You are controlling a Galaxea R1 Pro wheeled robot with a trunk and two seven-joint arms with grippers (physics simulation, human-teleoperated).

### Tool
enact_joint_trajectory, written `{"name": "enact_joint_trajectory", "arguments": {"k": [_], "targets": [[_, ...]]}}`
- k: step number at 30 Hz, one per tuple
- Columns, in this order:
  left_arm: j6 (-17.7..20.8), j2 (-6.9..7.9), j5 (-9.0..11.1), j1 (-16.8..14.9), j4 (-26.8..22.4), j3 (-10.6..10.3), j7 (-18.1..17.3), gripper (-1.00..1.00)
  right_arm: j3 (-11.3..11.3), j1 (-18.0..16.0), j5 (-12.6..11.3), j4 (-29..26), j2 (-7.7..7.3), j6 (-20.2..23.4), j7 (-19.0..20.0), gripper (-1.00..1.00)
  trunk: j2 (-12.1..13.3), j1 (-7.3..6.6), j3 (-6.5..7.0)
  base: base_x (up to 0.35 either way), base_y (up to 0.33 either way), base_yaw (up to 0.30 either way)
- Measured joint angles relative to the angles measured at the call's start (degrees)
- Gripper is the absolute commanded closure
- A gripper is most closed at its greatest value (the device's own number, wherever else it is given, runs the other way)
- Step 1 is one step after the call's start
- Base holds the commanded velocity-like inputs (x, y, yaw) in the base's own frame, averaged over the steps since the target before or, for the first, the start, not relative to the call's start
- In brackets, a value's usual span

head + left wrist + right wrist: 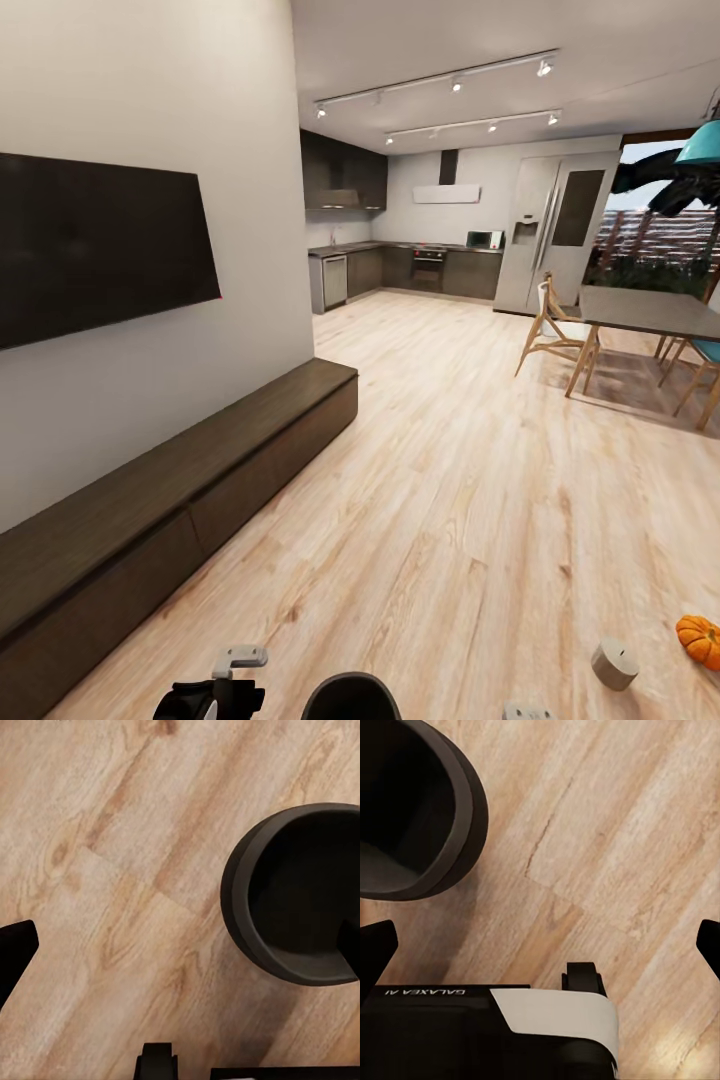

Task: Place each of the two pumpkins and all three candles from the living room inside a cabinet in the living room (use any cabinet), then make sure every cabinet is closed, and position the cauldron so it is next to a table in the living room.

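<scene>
The cabinet [190, 470] edges my left; open floor [450, 480] runs far ahead. Pumpkin [700, 640] and candle [614, 663] lie near right. Both my grippers' fingers are spread apart, empty.

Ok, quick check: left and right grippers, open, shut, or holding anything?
Left gripper: open, holding nothing, over bare floor.
Right gripper: open, holding nothing, over bare floor.

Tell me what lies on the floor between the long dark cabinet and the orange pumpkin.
In the head view, bare wood floor runs from the cabinet most of the way; just before the pumpkin sits a pale candle.
</scene>
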Motion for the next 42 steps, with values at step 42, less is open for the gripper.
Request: {"name": "enact_joint_trajectory", "arguments": {"k": [42], "targets": [[1.43,-2.4,0.23,-2.12,-0.96,-0.09,0.7,-1.0,12.44,-12.38,-1.18,4.83,8.68,-3.04,-13.63,-1.0,-14.03,7.68,-6.28,0.0,0.0,0.0]]}}
